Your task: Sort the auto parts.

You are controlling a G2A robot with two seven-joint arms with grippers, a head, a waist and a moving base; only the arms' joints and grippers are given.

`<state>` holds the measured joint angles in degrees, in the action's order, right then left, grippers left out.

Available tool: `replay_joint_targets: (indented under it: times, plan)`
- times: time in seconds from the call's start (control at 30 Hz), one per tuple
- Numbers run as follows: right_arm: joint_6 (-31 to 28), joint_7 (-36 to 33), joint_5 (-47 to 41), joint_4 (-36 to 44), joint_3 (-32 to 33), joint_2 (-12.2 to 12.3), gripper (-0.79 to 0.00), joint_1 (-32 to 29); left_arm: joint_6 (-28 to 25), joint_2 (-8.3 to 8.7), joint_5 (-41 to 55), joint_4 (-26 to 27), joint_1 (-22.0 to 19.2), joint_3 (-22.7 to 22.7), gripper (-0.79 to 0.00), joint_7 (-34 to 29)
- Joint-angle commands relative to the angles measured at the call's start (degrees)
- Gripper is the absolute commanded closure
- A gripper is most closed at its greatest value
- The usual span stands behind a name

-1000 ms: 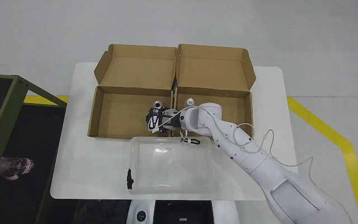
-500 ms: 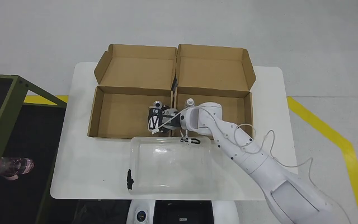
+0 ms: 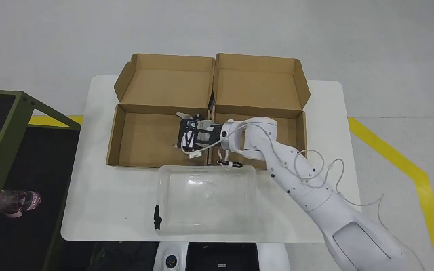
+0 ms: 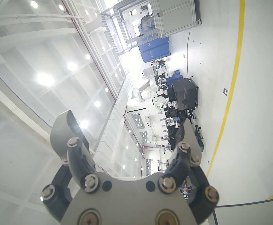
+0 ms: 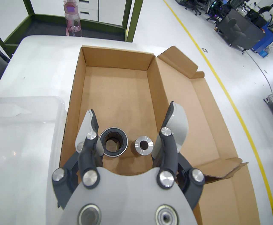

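Two auto parts stand on end in a shallow brown cardboard box point(image 5: 115, 91) point(image 3: 146, 139), at the end nearest a second cardboard box point(image 3: 258, 85) of the same kind. One part is a short, wide dark metal ring point(image 5: 113, 133) with a bright band around its top rim. The other is a smaller silver metal cylinder point(image 5: 144, 151), smooth and shiny, with a narrow hole down its middle. Both have their long axis upright and their openings face the ceiling. They sit side by side with a small gap between them, the ring on the side toward a clear plastic bin point(image 5: 27, 127) point(image 3: 203, 203) and the cylinder toward the box's folded-back lid.

The right gripper point(image 5: 132, 110) point(image 3: 188, 134) hangs over that end of the box with its grey, dark-padded fingers spread wide. It holds nothing, and the two parts show between the fingers. The left gripper point(image 4: 125, 119) points out across the room, under a white ceiling point(image 4: 64, 53) with round lights. Its fingers are also spread, with nothing between them.

The boxes lie edge to edge on a white table point(image 3: 95, 190) point(image 5: 42, 53) with their lids open and pointing away from the robot. The bin sits just in front of them. Their cardboard is matte and plain. Around the table is a pale grey floor point(image 3: 386, 54) crossed by a yellow line point(image 3: 386, 149) point(image 5: 213, 64). A pink bottle point(image 5: 72, 19) stands beside a green metal frame point(image 5: 130, 19).
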<state>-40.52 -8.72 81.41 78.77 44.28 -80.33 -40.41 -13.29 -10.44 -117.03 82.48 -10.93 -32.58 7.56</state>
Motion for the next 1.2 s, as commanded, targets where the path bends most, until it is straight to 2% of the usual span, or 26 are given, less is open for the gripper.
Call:
replay_joint_targets:
  times: [0.0,0.33,0.63,1.17]
  plan:
    - [-0.06,-0.13,-0.09,2.33,1.3,0.44,-0.573,-1.24,0.0,0.0,0.0,0.0,0.0,0.0,-0.785,0.0]
    - [-1.66,-2.41,-0.01,12.15,6.78,2.5,-0.582,-7.48,0.0,0.0,0.0,0.0,0.0,0.0,-0.785,0.0]
    - [-1.5,-1.98,1.02,19.0,12.55,4.18,-0.622,-12.56,0.0,0.0,0.0,0.0,0.0,0.0,-0.785,0.0]
    - [4.4,5.69,6.41,33.37,29.08,8.01,-0.742,-32.52,0.0,0.0,0.0,0.0,0.0,0.0,-0.785,0.0]
